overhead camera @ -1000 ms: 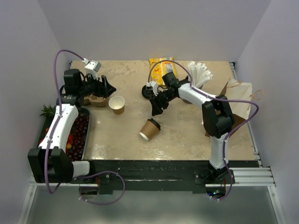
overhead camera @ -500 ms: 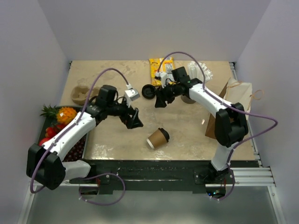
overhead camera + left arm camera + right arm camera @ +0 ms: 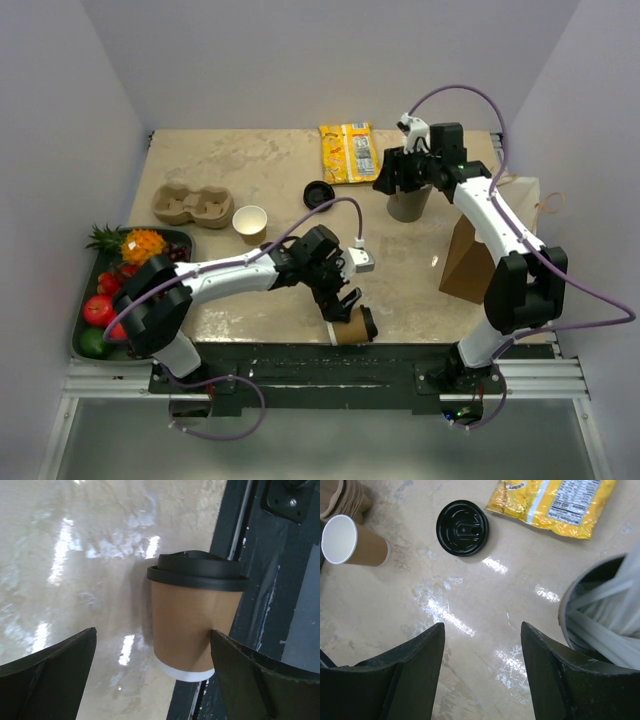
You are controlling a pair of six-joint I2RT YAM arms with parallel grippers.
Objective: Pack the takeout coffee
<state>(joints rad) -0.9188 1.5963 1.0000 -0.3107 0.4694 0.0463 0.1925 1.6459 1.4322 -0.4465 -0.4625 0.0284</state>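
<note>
A lidded kraft cup (image 3: 352,327) lies on its side at the table's near edge. It also shows in the left wrist view (image 3: 192,620), with its black lid (image 3: 197,572) on. My left gripper (image 3: 343,303) is open over it (image 3: 154,631). The right finger (image 3: 250,680) touches the cup's side and the left finger (image 3: 50,665) stands apart. The second cup (image 3: 250,222), open and upright, stands left of centre (image 3: 352,547). Its loose black lid (image 3: 319,193) lies flat (image 3: 462,528). My right gripper (image 3: 388,180) is open and empty above the table (image 3: 482,625).
A moulded two-cup carrier (image 3: 188,204) sits at the far left. A grey cup of straws (image 3: 408,203) stands beside my right gripper (image 3: 600,610). A yellow snack bag (image 3: 347,152) lies at the back. A brown paper bag (image 3: 478,250) stands right. A fruit tray (image 3: 84,345) is at the left edge.
My left arm swung from the carrier to the lidded cup, which moved to the near edge. My right arm drew back from the loose lid toward the straw cup.
</note>
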